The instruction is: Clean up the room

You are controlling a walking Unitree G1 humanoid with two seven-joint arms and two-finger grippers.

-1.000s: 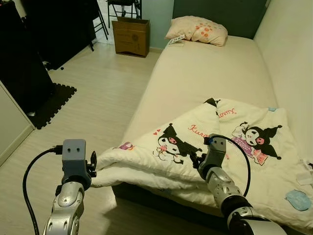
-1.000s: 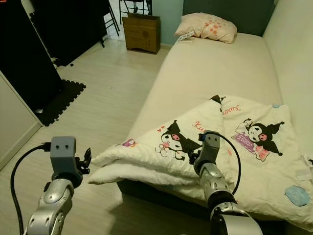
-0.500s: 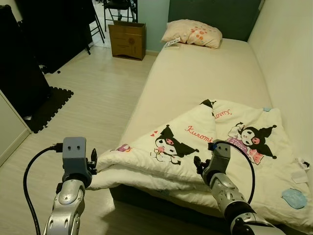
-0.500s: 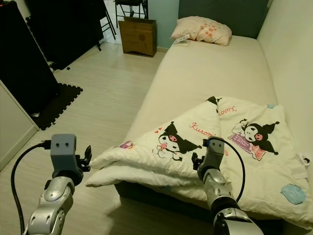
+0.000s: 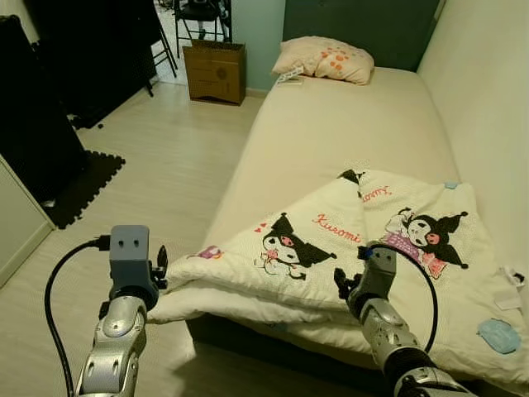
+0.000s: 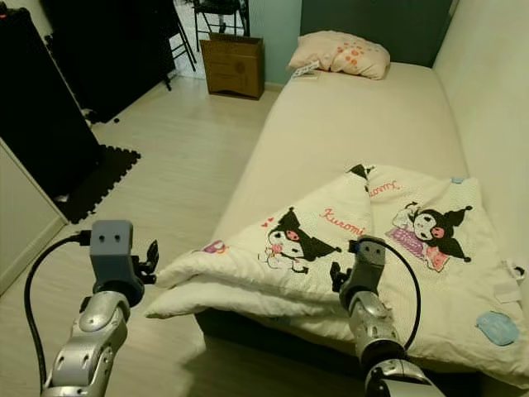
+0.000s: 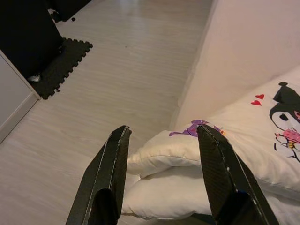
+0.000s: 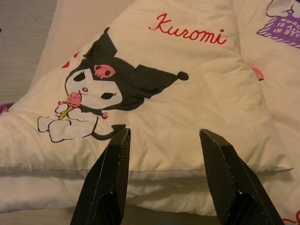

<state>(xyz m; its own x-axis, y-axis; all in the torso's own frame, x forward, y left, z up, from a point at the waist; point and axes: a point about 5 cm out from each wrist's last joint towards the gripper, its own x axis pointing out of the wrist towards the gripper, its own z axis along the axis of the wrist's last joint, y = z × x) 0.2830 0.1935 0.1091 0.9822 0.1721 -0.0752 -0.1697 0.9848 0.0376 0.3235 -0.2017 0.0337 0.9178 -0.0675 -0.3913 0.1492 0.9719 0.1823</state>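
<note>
Pale wood-look flooring (image 5: 157, 157) filled the left half of the head-camera frames, with a black foam mat (image 5: 83, 178) at mid-left and a brown cardboard box (image 5: 213, 71) at the top. At lower left the left gripper (image 7: 161, 136) hovered over the floor, its two black fingers spread wide and holding nothing. Just ahead of it, toward frame centre, lay the overhanging folded corner of the cream cartoon-print quilt (image 5: 331, 248). That quilt was bunched over the foot of the long cream bed (image 5: 347, 124), its folded edge running left to right along the lower frame. At lower centre-right the right gripper (image 8: 164, 140) stood over the quilt's printed top, fingers likewise wide apart and empty. I judged both arms about equally near the fold, one toward each end. The left wrist view showed the doubled corner hanging off the mattress; the right wrist view showed the stacked layers beneath the print. A spotted peach pillow (image 5: 324, 59) sat at the top.
</note>
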